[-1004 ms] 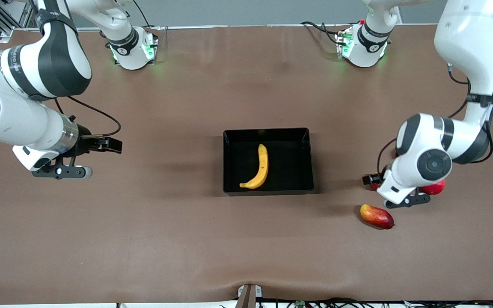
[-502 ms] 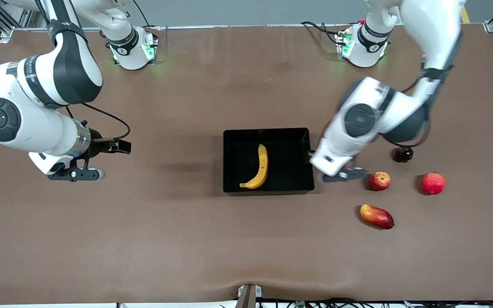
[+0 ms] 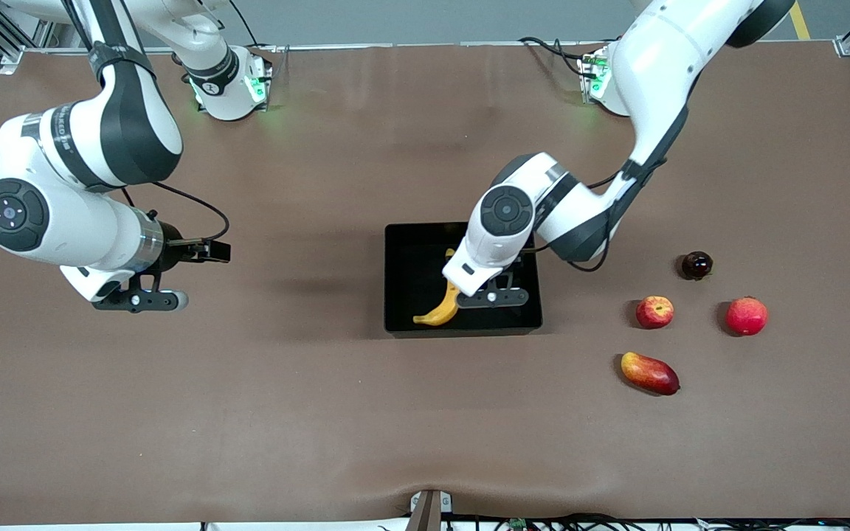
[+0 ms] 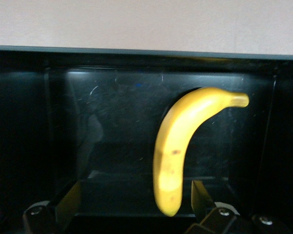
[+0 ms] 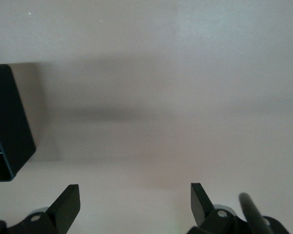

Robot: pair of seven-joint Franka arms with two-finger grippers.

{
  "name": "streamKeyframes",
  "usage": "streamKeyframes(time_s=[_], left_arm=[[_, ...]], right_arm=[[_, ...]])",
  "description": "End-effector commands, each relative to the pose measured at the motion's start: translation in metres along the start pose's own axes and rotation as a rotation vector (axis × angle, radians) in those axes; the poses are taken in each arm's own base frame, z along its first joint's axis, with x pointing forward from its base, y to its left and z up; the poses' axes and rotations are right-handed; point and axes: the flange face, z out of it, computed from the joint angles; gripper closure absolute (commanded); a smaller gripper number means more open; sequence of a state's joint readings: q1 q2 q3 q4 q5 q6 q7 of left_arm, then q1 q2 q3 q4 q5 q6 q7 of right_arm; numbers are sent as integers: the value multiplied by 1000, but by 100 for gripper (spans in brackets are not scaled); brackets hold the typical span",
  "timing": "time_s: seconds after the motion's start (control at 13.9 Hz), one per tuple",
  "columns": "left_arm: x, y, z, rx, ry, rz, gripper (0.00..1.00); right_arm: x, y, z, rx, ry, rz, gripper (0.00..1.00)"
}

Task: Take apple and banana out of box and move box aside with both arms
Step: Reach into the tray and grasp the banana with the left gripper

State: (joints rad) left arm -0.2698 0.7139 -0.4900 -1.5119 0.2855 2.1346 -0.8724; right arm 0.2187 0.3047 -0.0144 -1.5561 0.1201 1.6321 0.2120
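The black box (image 3: 403, 243) sits mid-table with the yellow banana (image 3: 437, 311) lying in it. My left gripper (image 3: 495, 297) hangs over the box, open and empty. In the left wrist view the banana (image 4: 180, 146) lies on the box floor (image 4: 112, 112), its end between my open fingers (image 4: 200, 195), near one of them. The small red apple (image 3: 654, 311) rests on the table toward the left arm's end. My right gripper (image 3: 137, 299) is open and empty over bare table toward the right arm's end. The right wrist view (image 5: 134, 202) shows a box corner (image 5: 5, 126).
A red-yellow mango (image 3: 649, 372) lies nearer the front camera than the apple. A larger pinkish-red round fruit (image 3: 747, 316) sits beside the apple. A small dark fruit (image 3: 696, 265) lies farther from the camera than both.
My left arm swung from the fruits toward the middle and now hangs over the box, empty; the apple stayed on the table. My right gripper drifted slightly toward the box.
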Motion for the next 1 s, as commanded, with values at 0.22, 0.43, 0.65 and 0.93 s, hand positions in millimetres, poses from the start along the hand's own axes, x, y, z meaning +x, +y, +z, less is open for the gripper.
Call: streamKeyframes(time_s=[0.22,0.43,0.65,0.93], left_arm=[[-16,56,65,58,93,-8,0],[-23,66,94,27,100,-19,3],[-32,75,112,5,104,-25,41],[-32,75,106,6,108,-23,100]], right_arm=[[-4,-20,21,45,8,14,0],[-9,-46,34,44,38,91,0],[-12,-59,40,39,37,74,0],[-17,-70,71,34,45,68,0]])
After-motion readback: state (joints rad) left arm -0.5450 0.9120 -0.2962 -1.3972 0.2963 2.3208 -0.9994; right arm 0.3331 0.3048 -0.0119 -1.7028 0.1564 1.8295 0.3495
